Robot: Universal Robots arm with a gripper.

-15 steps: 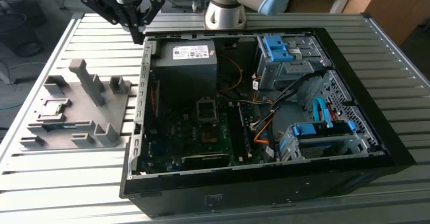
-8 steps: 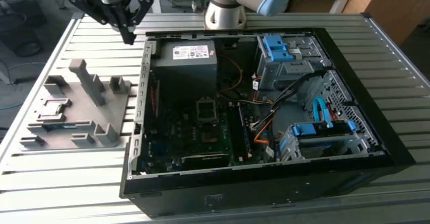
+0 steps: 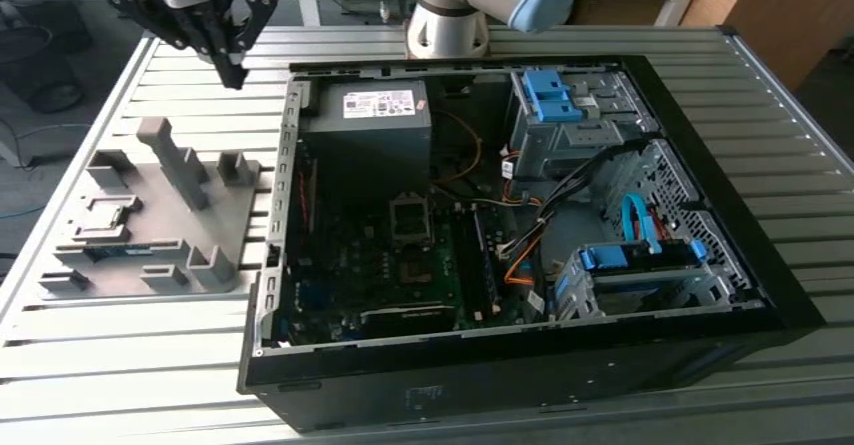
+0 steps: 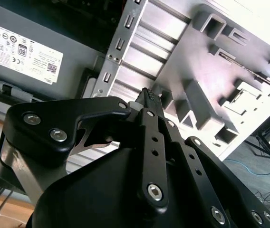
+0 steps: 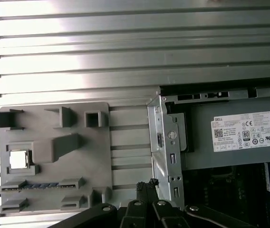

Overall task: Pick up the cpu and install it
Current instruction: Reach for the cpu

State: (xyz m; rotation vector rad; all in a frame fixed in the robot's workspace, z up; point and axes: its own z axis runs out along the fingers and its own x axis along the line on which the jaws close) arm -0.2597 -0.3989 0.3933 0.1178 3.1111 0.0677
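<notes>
The open PC case [image 3: 534,370] lies on the worktop [image 3: 134,365] beside a grey holder tray [image 3: 150,233]. The end effector [image 3: 235,73] hangs near both, closed and empty. The cpu [image 5: 18,159] sits in its tray pocket, so pickup and install both remain.

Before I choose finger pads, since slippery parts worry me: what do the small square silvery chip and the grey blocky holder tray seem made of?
Small square silvery chip: likely bare metal top, smooth; it glares bright. Grey holder tray: probably matte plastic, uniform dull grey with blocky moulded shapes.
</notes>
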